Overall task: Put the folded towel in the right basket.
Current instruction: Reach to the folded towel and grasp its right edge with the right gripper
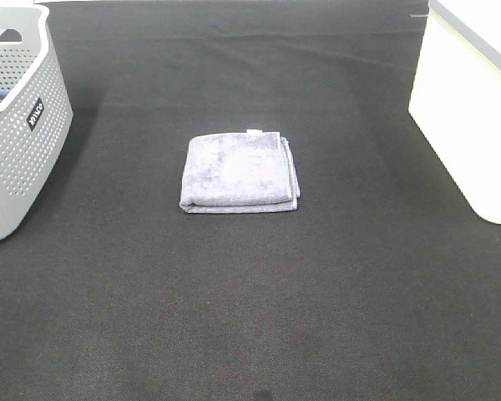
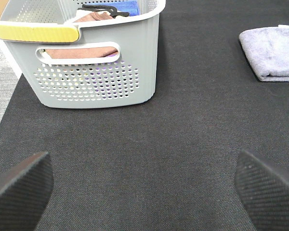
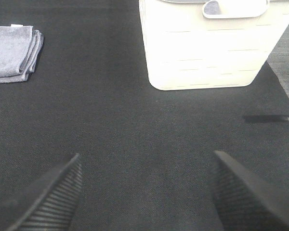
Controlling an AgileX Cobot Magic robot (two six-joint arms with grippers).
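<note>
A folded grey-lilac towel (image 1: 239, 173) lies flat in the middle of the black mat. It also shows in the left wrist view (image 2: 273, 52) and in the right wrist view (image 3: 13, 53). The right basket (image 1: 472, 109) is cream-white and stands at the right edge; the right wrist view shows it (image 3: 209, 48) ahead of the gripper. My left gripper (image 2: 144, 185) is open and empty, well away from the towel. My right gripper (image 3: 147, 190) is open and empty, over bare mat short of the cream basket. Neither gripper shows in the exterior high view.
A grey perforated basket (image 1: 17, 125) stands at the left edge; the left wrist view shows it (image 2: 94, 62) holding a brown towel (image 2: 82, 50) and a blue cloth. The black mat (image 1: 250, 301) covers the table. A dark strip (image 3: 269, 118) lies near the cream basket.
</note>
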